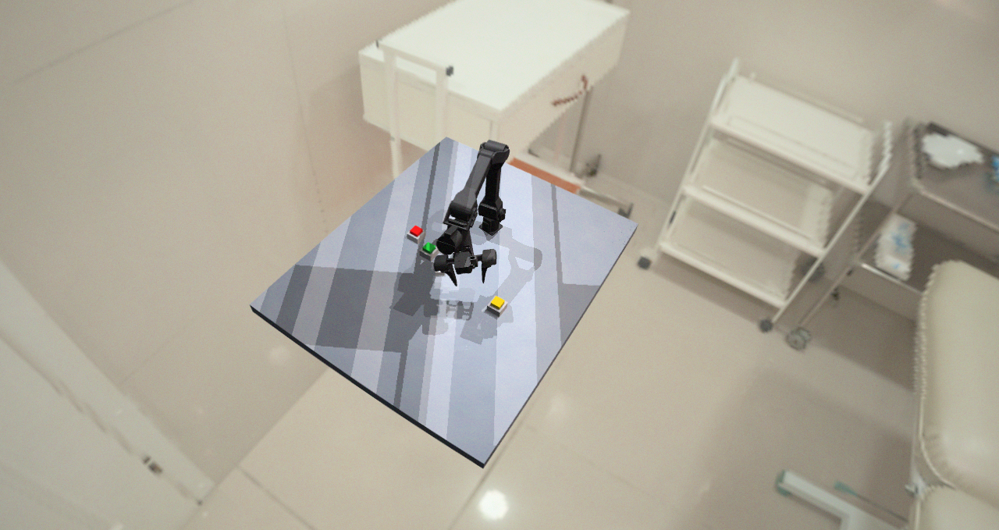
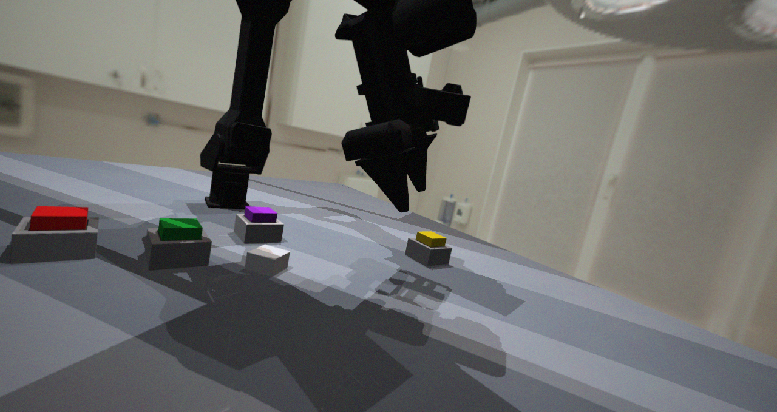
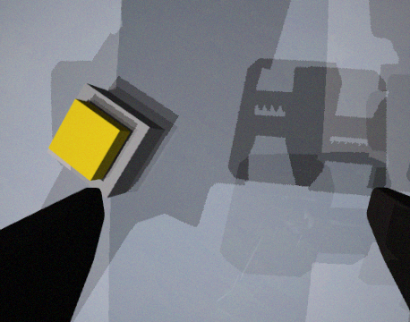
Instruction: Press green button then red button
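Note:
The green button (image 1: pixel 428 247) (image 2: pixel 180 229) sits in its housing on the table, its cap standing up and partly shaded. The red button (image 1: pixel 416 230) (image 2: pixel 59 218) is beside it, farther left, its cap also raised. Neither shows in the wrist view. My gripper (image 1: pixel 470 282) (image 2: pixel 411 200) (image 3: pixel 238 202) is open and empty, pointing down above the table. It is to the right of the green and red buttons in the top and exterior views, near the yellow button, and touches neither task button.
The yellow button (image 1: pixel 497 302) (image 2: pixel 431 239) (image 3: pixel 86 140) lies close to my left finger in the wrist view. The purple button (image 2: pixel 260 214) and a white block (image 2: pixel 267 257) stand right of the green button. In the top view the arm hides the purple button.

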